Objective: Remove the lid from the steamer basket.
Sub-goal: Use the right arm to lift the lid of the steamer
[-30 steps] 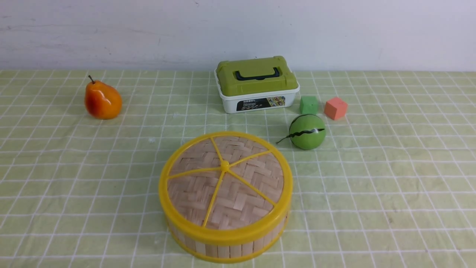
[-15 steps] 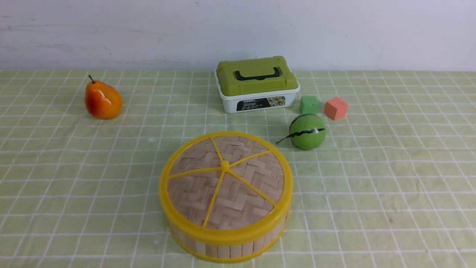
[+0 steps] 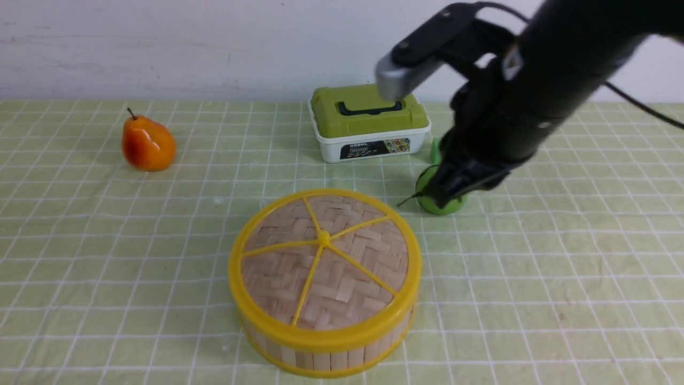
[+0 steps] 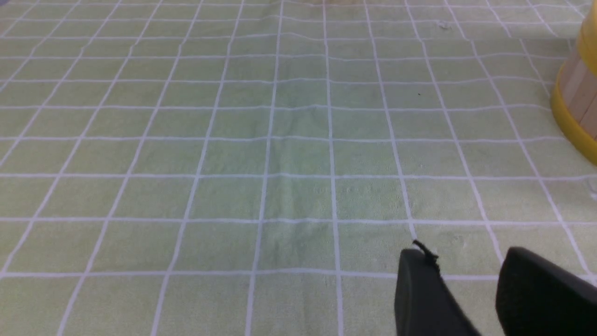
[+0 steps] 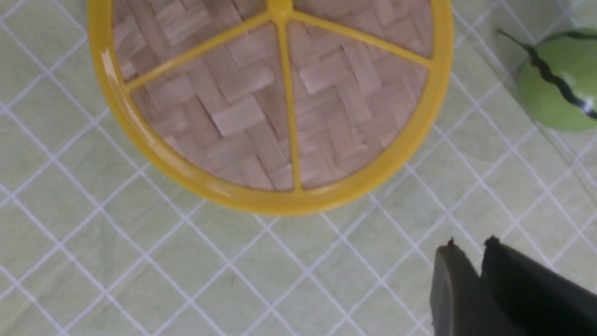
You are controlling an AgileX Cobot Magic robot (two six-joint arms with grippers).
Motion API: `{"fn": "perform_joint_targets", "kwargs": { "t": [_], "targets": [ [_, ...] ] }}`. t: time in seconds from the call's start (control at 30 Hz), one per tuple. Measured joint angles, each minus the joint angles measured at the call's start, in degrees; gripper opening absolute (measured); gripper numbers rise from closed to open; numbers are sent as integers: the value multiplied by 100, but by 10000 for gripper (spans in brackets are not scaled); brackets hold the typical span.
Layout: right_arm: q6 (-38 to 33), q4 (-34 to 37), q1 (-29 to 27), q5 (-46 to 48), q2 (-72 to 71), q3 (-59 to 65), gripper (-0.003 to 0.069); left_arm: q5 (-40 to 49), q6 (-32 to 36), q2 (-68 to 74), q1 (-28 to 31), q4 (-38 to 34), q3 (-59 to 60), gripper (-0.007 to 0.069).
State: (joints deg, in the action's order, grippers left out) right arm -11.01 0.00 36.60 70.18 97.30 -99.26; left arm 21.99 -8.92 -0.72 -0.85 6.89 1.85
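Observation:
The lid [image 3: 323,254], woven bamboo with a yellow rim and spokes, sits closed on the steamer basket [image 3: 320,358] at the front middle of the table. My right gripper [image 3: 439,197] hangs a little to the right of and behind the lid, in front of a green ball, touching nothing. In the right wrist view its fingertips are together [image 5: 470,245] and empty, with the lid [image 5: 280,102] ahead of them. My left gripper [image 4: 461,254] is open and empty over bare cloth. The basket's wall [image 4: 576,88] shows at that view's edge.
An orange pear [image 3: 148,144] stands at the back left. A white box with a green handled top [image 3: 368,120] stands at the back middle. A green ball [image 3: 449,207] [image 5: 557,84] and a green cube [image 3: 434,152] are partly hidden behind my right arm.
My right arm has come into the front view from the right and now covers the cubes and part of the green ball. The lid and basket have not moved.

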Motion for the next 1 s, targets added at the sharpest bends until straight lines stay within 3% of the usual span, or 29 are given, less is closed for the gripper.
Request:
{"fn": "perform_joint_targets", "kwargs": {
  "t": [0.03, 0.27, 0.4, 0.67, 1.0],
  "targets": [
    [0, 0, 20, 0, 40, -34, 90, 0, 0, 0, 0, 0, 0, 239],
    [0, 580, 214, -114, 1382, -1137, 332, 0, 0, 0, 0, 0, 0, 239],
    [0, 819, 228, -437, 1893, -1435, 398, 0, 0, 0, 0, 0, 0, 239],
    [4, 920, 228, -637, 2345, -1468, 374, 0, 0, 0, 0, 0, 0, 239],
    [4, 992, 228, -697, 2504, -1468, 204, 0, 0, 0, 0, 0, 0, 239]
  ]
}}
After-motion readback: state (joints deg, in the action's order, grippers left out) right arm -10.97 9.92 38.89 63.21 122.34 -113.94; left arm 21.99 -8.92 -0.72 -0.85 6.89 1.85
